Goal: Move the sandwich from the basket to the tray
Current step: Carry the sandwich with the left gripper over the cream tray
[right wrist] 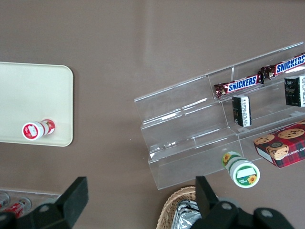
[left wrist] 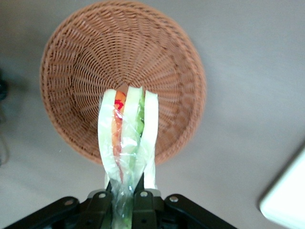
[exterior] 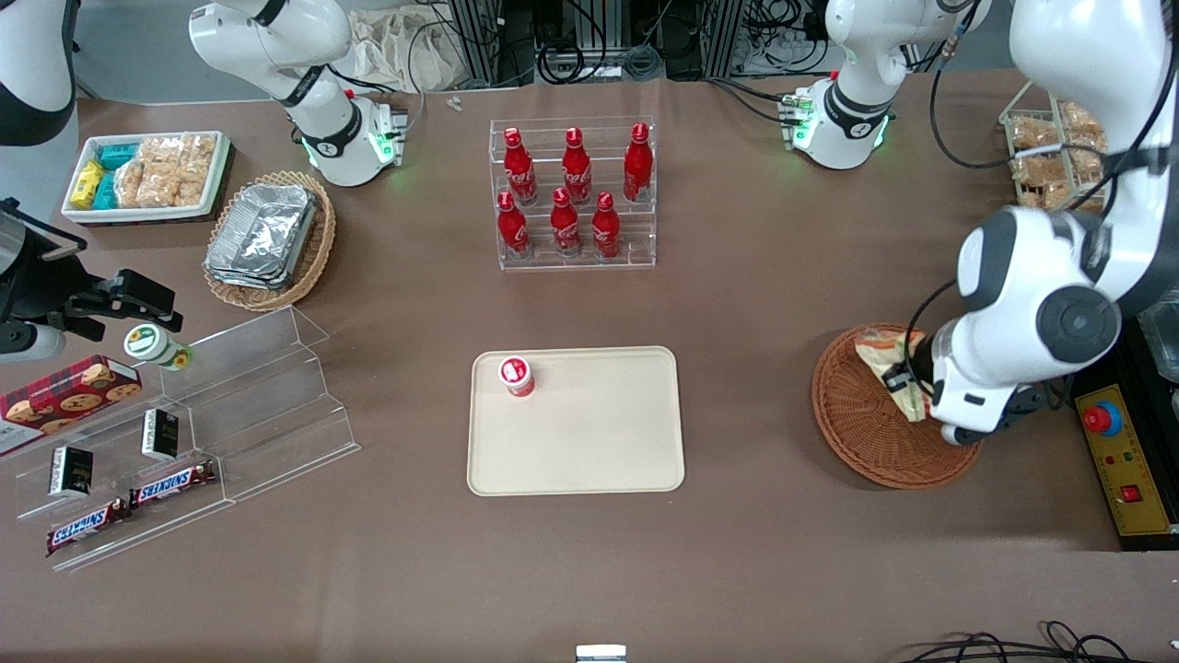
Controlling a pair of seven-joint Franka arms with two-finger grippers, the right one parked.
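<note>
The sandwich, a clear-wrapped wedge of pale bread with green and orange-red filling, hangs from my left gripper, which is shut on its wrapped end. It is held above the round reddish-brown wicker basket, which has nothing else in it. In the front view the gripper and sandwich are over the basket, toward the working arm's end of the table. The cream tray lies mid-table, well apart from the basket; one corner of it shows in the left wrist view.
A small red bottle with a white cap stands on the tray. A clear rack of red cola bottles stands farther from the front camera. A yellow control box sits beside the basket. Snack shelves lie toward the parked arm's end.
</note>
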